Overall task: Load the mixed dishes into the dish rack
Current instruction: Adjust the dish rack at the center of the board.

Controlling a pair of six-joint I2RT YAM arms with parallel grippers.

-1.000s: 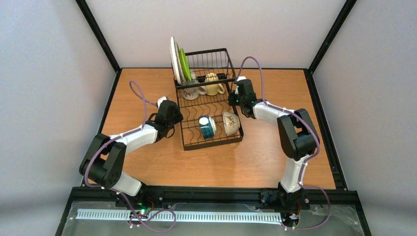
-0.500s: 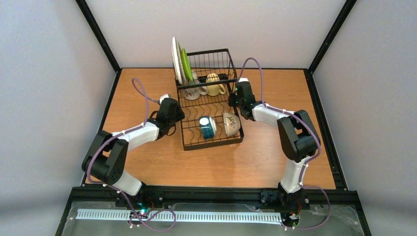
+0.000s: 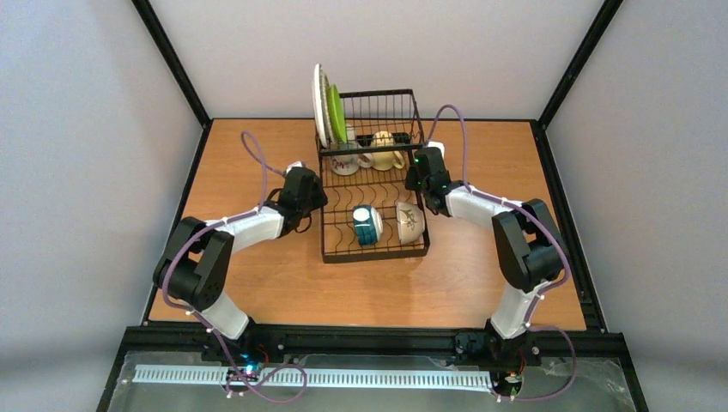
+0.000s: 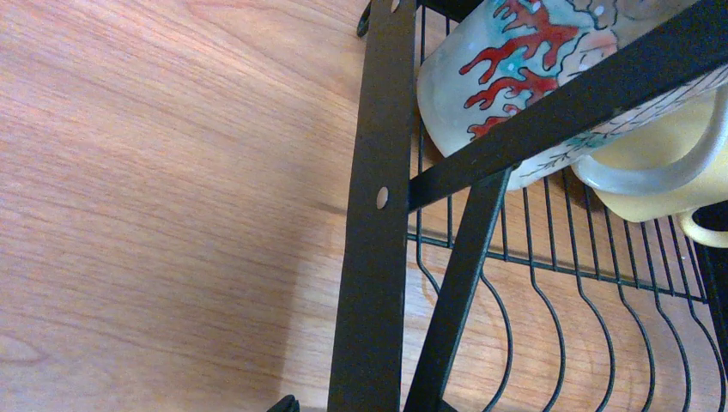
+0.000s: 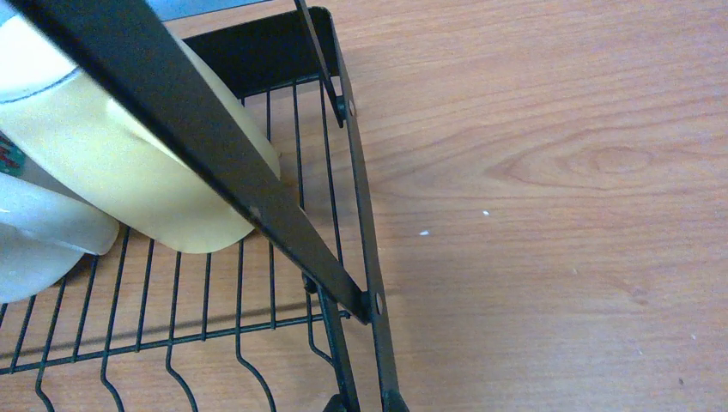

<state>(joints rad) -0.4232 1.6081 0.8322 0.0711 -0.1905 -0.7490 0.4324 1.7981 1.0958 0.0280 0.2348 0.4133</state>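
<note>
Three plates on edge at 11 o'clock of the black wire dish rack [image 3: 376, 256]: two pale plates [image 3: 319, 112], lime-green plate [image 3: 337, 118] just beside them. Two mugs side by side in the taller basket end at 12 o'clock: red-coral-patterned mug [image 4: 506, 60], pale yellow mug [image 5: 129, 163]. Two small bowls tipped on edge in the flat tray at 6 o'clock: teal bowl [image 3: 366, 225], white bowl [image 3: 410, 221]. Rack mid-table on orange wood. Left gripper [image 3: 314, 194] against its 9 o'clock side, right gripper [image 3: 420, 177] at 3 o'clock; parted or closed, cannot tell.
</note>
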